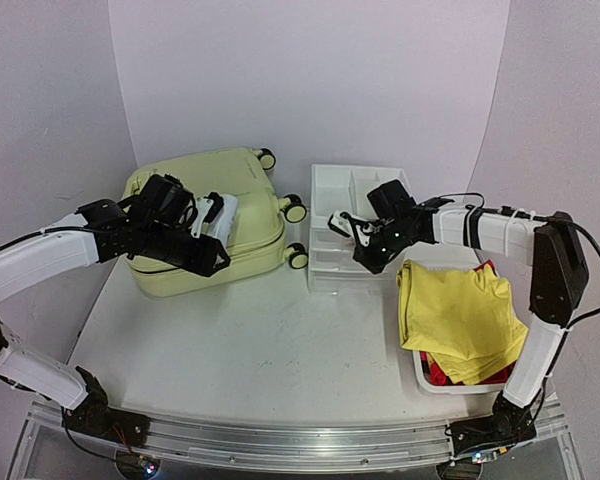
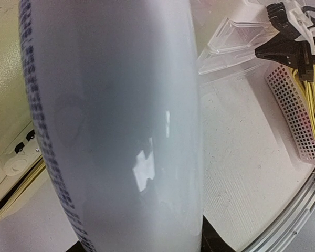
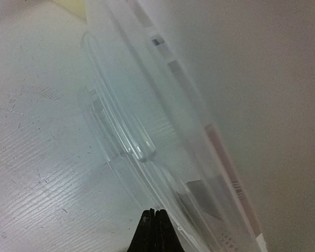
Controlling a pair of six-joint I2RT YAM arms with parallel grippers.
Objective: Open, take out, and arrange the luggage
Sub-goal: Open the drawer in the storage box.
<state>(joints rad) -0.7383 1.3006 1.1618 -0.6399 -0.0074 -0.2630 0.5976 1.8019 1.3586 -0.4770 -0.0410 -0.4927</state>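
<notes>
Luggage (image 1: 242, 195): pale yellow-green hard-shell suitcase, lying flat at the back left of the table (image 1: 260, 340), lid shut, cream wheels (image 1: 295, 209) facing right toward the drawer organizer. Left gripper (image 1: 218, 213) sits on top of the shell near its right side, arm reaching in from the left. Jaws are partly open: the left wrist view is mostly one blurred white object between them, with only a strip of shell and zipper seam at the left edge.

Right gripper (image 1: 345, 225) is low over the left side of the white drawer organizer (image 1: 332, 182), just right of the suitcase wheels. In the right wrist view its black fingertips (image 3: 148, 236) are pressed together with no gap, right by the organizer's translucent rim (can't tell whether plastic is pinched between them).

White mesh basket (image 1: 427, 380) at the near right, apart from the suitcase, with a yellow cloth (image 1: 460, 310) draped over it and red fabric (image 1: 442, 372) showing underneath.
</notes>
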